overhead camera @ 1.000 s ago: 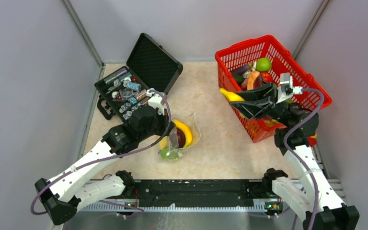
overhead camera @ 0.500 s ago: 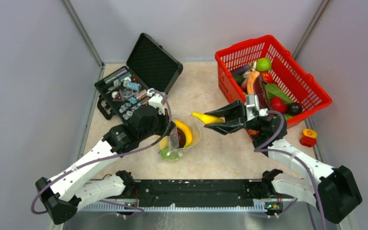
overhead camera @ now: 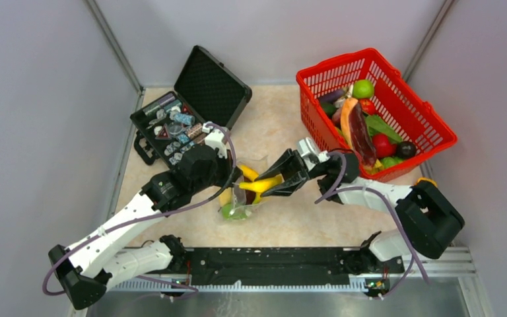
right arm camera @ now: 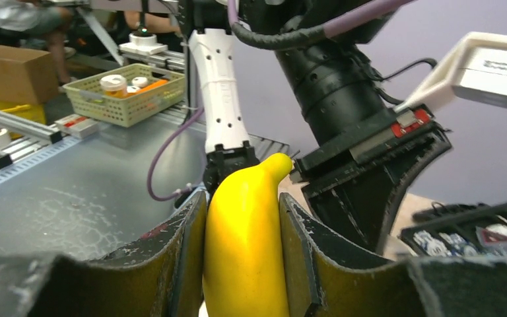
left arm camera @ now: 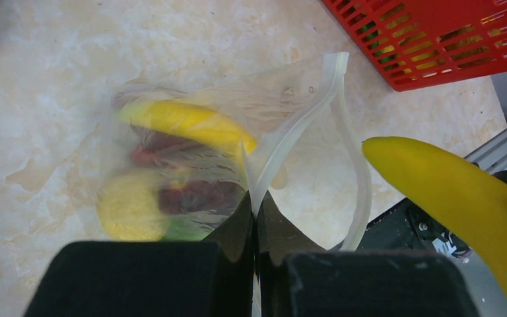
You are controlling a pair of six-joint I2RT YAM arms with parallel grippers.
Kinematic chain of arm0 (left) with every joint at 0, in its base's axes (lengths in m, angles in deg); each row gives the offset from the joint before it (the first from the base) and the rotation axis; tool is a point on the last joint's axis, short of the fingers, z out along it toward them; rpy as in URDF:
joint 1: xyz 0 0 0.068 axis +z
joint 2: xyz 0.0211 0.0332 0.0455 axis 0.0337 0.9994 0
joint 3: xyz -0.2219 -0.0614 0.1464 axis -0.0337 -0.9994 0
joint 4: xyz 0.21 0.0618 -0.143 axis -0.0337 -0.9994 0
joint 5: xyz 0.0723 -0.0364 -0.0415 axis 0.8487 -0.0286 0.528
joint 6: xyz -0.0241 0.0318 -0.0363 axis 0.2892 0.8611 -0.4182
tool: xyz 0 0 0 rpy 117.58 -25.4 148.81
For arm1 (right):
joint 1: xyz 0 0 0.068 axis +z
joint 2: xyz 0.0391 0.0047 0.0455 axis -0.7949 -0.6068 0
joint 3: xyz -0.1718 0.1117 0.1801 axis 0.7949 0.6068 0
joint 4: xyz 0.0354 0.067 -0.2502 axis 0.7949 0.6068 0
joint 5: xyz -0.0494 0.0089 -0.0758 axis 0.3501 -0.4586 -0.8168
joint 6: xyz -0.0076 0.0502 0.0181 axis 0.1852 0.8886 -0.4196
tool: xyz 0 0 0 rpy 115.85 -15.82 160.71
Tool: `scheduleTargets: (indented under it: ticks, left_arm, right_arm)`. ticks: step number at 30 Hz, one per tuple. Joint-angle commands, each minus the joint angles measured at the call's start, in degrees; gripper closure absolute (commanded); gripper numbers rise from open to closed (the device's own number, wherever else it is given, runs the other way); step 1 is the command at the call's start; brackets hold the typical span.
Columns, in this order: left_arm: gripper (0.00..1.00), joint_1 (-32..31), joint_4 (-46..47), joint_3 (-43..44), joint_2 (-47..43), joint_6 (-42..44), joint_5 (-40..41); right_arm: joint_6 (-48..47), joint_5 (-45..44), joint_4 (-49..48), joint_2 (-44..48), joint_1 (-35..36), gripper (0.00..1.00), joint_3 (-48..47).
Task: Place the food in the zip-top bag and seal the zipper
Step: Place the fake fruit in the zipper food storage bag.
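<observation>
Looking at the clear zip-top bag (overhead camera: pixel 245 201) just left of centre in the top view, sat on a beige marbled tabletop (overhead camera: pixel 304 214). Already holding a bagged banana (left arm camera: pixel 185 122), plus something dark red and something yellow-green. Zipper (left arm camera: pixel 289 125) gaping wide in the left wrist view, left gripper (left arm camera: pixel 256 221) pinched tight on one side of that whitish strip.

Right beside the mouth: a loose banana (overhead camera: pixel 254 186), clamped between the jaws of the right gripper (overhead camera: pixel 269 186). From the left wrist, looks off to the right of the opening, so not inside.

Further out, upper right: red mesh basket (overhead camera: pixel 370 53) with more toy food (overhead camera: pixel 363 88). Upper left: open black case (overhead camera: pixel 211 86) full of small packets and containers. Plain pale grey walls (overhead camera: pixel 39 99) all round, black rail (overhead camera: pixel 270 261) along the bottom edge.
</observation>
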Motion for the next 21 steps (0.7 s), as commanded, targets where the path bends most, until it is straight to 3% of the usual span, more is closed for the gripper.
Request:
scheduleTargets:
  ticks: [1, 7, 16, 21]
  left_arm:
    - [1.00, 0.04, 2.38, 2.68, -1.95, 0.57, -2.24]
    - [1.00, 0.06, 3.34, 3.02, -2.46, 1.66, -6.99]
    - [1.00, 0.01, 2.38, 2.68, -3.04, 1.50, -2.84]
    - [1.00, 0.01, 4.04, 2.94, -2.92, 1.49, -6.06]
  right_arm:
    - [0.38, 5.53, -14.38, -2.53, 2.67, 1.00, -5.32]
    - [3.24, 8.86, -14.35, -6.70, 4.20, 1.00, -10.47]
    - [6.65, 16.07, -9.74, -0.30, 7.90, 1.00, -14.61]
    - [-10.17, 14.67, 14.62, 0.16, 8.33, 1.00, -14.93]
